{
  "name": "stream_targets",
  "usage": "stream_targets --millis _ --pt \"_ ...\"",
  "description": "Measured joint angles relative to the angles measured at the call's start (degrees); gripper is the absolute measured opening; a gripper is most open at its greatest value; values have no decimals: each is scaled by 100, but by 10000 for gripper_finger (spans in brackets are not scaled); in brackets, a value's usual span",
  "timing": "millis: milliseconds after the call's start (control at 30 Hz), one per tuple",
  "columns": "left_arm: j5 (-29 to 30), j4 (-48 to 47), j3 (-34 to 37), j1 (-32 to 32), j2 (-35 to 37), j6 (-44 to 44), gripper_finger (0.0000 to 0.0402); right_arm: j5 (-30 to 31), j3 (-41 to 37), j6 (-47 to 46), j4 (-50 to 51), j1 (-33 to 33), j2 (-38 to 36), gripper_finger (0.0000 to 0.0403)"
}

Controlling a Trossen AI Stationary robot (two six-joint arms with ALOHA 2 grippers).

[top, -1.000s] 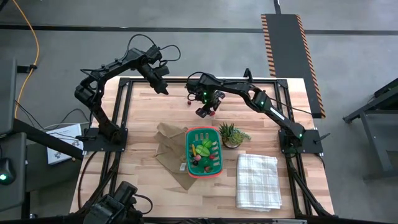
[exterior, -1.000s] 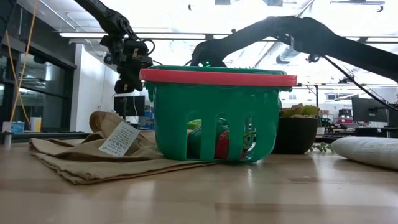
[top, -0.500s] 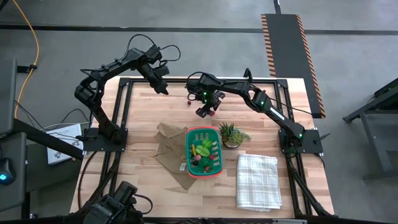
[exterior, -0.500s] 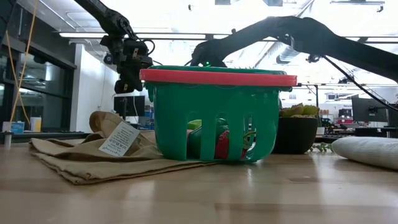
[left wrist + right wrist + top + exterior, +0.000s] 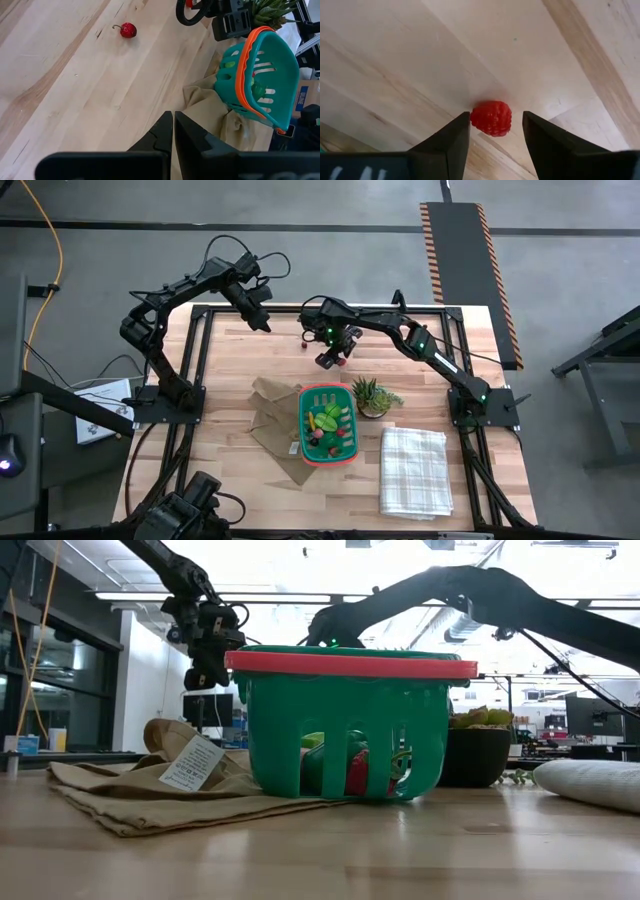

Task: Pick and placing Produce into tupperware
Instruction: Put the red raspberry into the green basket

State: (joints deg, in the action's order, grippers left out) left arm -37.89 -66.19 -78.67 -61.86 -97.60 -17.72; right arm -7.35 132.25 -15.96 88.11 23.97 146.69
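Observation:
A red raspberry point(image 5: 491, 118) lies on the bare wood beyond the far end of the teal, orange-rimmed tupperware point(image 5: 328, 423). My right gripper point(image 5: 495, 131) points down over it, open, one finger on each side of the berry; a gap shows at one finger. Several green, yellow and red pieces of produce point(image 5: 326, 420) lie inside the tupperware. Another small red fruit with a stem point(image 5: 128, 30) lies on the wood a little to the left of the right gripper. My left gripper point(image 5: 173, 120) is shut on nothing and hangs raised over the table's far left part.
The tupperware stands partly on a brown cloth with a white tag point(image 5: 192, 763). A spiky potted plant point(image 5: 372, 396) stands just right of the tupperware, and a white checked cloth point(image 5: 413, 470) lies near the front right. Bare wood lies across the far left.

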Motion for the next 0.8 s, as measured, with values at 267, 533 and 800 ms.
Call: stream_targets --millis 267,533,800 --pt "0 -2 0 -1 0 0 7 150 0 -54 39 2 0 174" --pt "0 -24 0 -1 0 0 8 -20 0 61 -4 24 2 174" --pt "0 -29 0 -1 0 0 8 -22 0 44 -2 37 2 168"
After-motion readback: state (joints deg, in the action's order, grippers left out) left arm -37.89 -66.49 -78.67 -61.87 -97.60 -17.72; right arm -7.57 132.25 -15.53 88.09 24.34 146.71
